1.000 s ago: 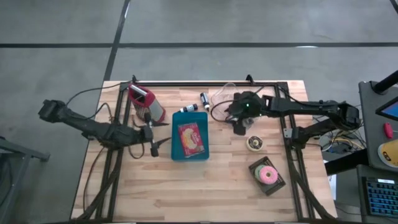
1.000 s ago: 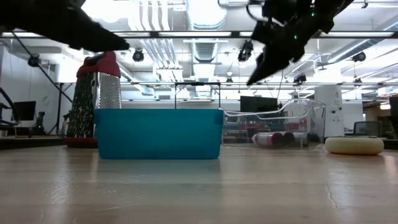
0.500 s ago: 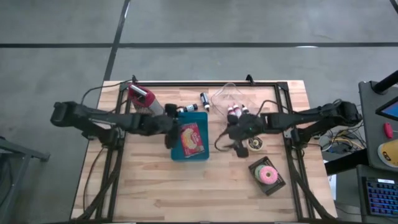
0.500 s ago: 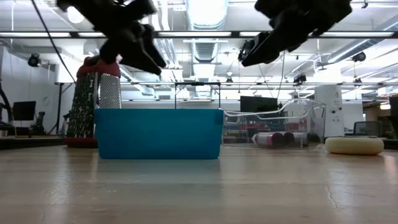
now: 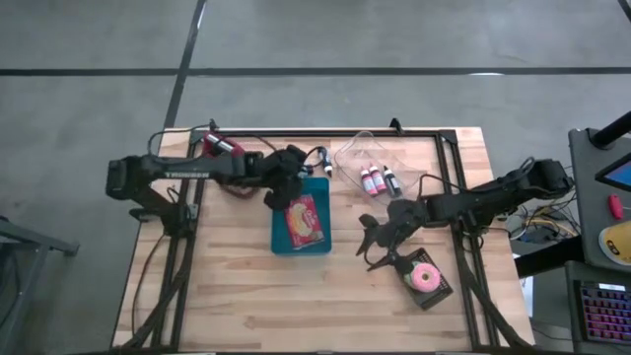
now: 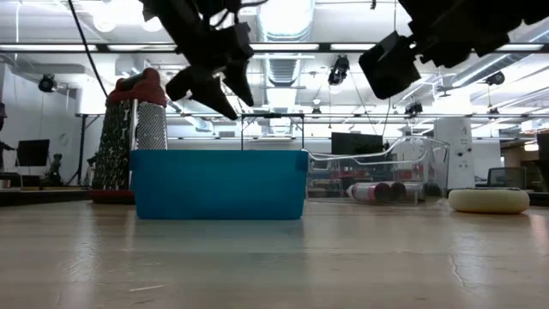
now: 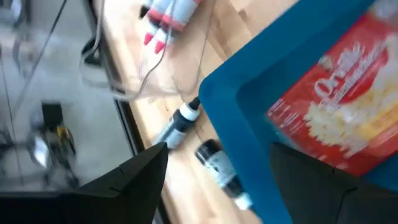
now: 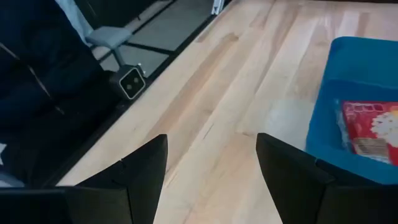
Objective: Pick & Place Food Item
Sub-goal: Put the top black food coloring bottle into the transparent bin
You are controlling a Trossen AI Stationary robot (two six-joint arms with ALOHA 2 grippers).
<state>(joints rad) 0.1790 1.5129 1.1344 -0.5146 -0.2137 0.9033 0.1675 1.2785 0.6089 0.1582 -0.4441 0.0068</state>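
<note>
left gripper (image 5: 279,195): hanging above the far left corner of the blue bin (image 5: 280,246), jaws spread wide with nothing between them; the left wrist view looks down past both fingers at a small bottle and the bin's edge, so I can't tell yet what it's lining up on

right gripper (image 5: 373,243): off to the right of the bin over bare table (image 5: 237,306), just left of the donut tray; fingers apart and empty too; looks like it's hovering clear so the left arm gets the bin to itself, but that's my read

food item: the red popcorn packet (image 5: 304,219) lies flat in the bin, label up; nobody's touching it; being flat and thin against the bin floor, it'll probably need a pinch on an edge, and the bin walls leave little room

donut (image 5: 426,278): pink frosted, sitting in its dark tray (image 5: 407,267) at the near right; another food candidate, and the right arm is close to it; can't say which one the task means

grater (image 6: 135,129): red-handled box grater standing upright at the far left, right behind the left arm; worth not clipping

small bottles (image 7: 199,134): two lying on the table just beyond the bin's far edge; they seem like clutter, not targets

clear container (image 5: 367,158): at the far side, right of centre, with pink-capped tubes (image 5: 378,179) lying inside it

progress: nothing grabbed yet; I'd call this the approach stage
</note>
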